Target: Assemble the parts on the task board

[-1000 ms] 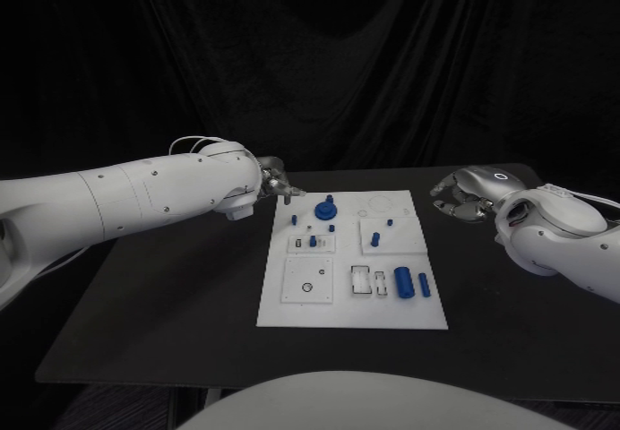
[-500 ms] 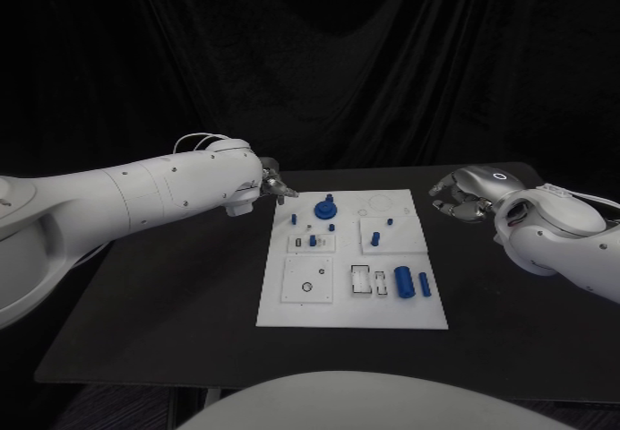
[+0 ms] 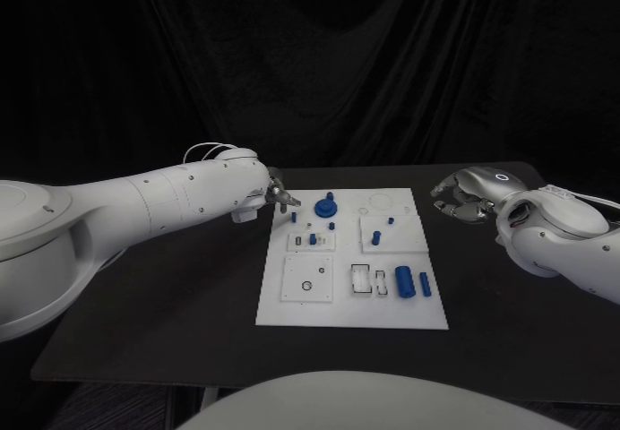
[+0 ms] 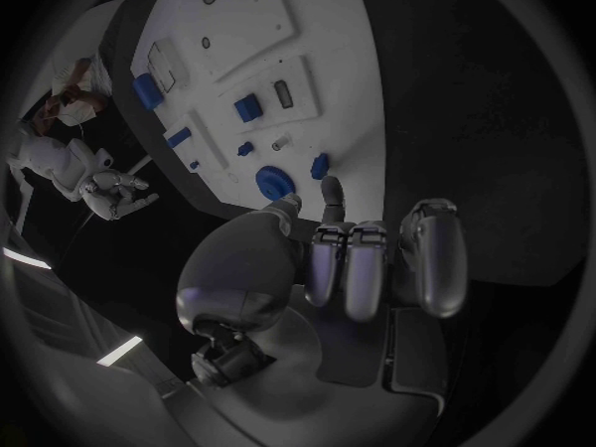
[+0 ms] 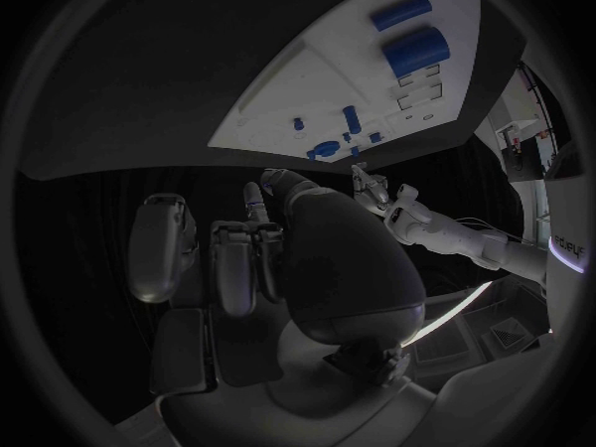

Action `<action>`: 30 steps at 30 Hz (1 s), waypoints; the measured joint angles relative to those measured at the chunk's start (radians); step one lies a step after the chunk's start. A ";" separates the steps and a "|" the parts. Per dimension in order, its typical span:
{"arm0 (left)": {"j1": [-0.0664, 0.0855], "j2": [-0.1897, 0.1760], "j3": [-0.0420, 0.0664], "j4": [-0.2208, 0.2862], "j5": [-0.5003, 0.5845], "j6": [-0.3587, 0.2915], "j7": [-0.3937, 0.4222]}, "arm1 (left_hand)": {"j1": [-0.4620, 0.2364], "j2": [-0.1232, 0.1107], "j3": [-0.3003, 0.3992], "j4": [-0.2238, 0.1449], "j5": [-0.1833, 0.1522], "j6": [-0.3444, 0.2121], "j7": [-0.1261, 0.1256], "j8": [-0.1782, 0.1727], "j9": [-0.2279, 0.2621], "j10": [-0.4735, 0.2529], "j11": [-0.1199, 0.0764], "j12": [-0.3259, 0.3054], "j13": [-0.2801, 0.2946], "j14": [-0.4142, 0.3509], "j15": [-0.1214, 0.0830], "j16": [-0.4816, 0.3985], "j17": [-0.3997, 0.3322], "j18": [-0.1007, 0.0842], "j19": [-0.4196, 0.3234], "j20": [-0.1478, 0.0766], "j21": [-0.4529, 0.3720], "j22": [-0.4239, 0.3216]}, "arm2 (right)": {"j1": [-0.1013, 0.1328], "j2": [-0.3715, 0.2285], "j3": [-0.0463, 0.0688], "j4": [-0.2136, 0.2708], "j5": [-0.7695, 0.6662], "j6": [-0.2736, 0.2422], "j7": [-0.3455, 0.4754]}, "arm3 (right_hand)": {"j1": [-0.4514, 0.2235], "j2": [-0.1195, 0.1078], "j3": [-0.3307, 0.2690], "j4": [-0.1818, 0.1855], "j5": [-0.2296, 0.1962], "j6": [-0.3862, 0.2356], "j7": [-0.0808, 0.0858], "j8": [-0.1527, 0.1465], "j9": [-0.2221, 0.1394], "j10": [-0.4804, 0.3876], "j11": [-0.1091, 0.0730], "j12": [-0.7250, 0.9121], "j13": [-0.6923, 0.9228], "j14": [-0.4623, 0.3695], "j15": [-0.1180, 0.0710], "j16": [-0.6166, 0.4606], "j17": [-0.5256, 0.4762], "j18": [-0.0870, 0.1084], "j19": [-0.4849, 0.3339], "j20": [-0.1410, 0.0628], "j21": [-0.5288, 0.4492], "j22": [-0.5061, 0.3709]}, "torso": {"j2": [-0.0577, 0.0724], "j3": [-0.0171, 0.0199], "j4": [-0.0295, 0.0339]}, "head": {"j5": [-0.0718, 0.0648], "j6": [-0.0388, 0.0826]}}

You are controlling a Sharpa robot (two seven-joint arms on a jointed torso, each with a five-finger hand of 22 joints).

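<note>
Both hands poised off the far corners of the task board (image 3: 291, 305), parts waiting on it.

From the head view: left hand (image 3: 277, 195) just off the board's far left corner, right hand (image 3: 459, 199) well off its far right corner, over the black table (image 3: 168, 305). Board's long axis running near to far. Big blue cylinder (image 3: 403, 280) and slim blue bar (image 3: 424, 285) lying lengthwise near-to-far on the near right; blue round part (image 3: 324, 210) at the far middle, just right of the left hand. Left wrist view adding what the head view hides: fingers (image 4: 354, 268) curled in over the board's edge, nothing seen in them. Right wrist view likewise: fingers (image 5: 229, 258) curled in, nothing held, board well beyond.
</note>
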 measured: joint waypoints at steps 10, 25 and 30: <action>-0.019 0.016 0.000 -0.029 0.000 0.001 0.016 | 0.000 0.000 -0.003 0.003 -0.004 -0.023 0.005 0.000 0.000 0.000 0.000 0.000 0.000 0.000 0.000 0.000 0.000 0.000 0.000 0.000 -0.005 0.000 | 0.000 -0.001 0.000 0.001 0.000 0.001 0.000 | 0.000 0.000 0.000 0.000 0.000 0.000 0.000 0.000 0.000 0.000 0.000 0.000 0.000 0.000 0.000 0.000 0.000 0.000 0.000 0.000 0.000 0.000 | 0.002 0.0000 -0.0012 | 0.001 0.000; -0.025 0.021 0.000 -0.032 0.000 0.001 0.040 | 0.004 0.004 -0.006 0.000 -0.004 -0.045 0.013 0.000 0.000 -0.002 0.002 0.000 0.000 0.000 0.000 0.000 0.000 0.000 -0.004 0.004 -0.014 0.001 | 0.000 0.000 0.000 0.002 0.000 0.002 0.000 | 0.000 0.000 0.000 0.000 0.000 0.000 0.000 0.000 -0.001 0.000 0.000 0.000 0.000 0.000 0.000 0.000 0.000 0.000 0.000 0.000 0.000 0.001 | 0.002 0.0000 -0.0007 | 0.002 0.000; -0.028 0.023 0.000 -0.035 0.000 0.004 0.043 | 0.008 0.008 -0.008 -0.003 -0.004 -0.052 0.013 0.000 0.000 0.000 0.007 0.000 0.000 0.004 0.004 0.000 0.000 0.000 -0.004 0.004 -0.017 0.001 | 0.000 0.000 0.000 0.003 0.000 0.002 0.000 | 0.000 0.000 0.000 0.000 0.000 0.000 0.000 0.000 -0.001 0.000 0.000 0.000 0.000 0.000 0.000 0.000 0.000 0.000 0.000 0.000 0.000 0.001 | 0.001 0.0000 0.0007 | -0.001 0.000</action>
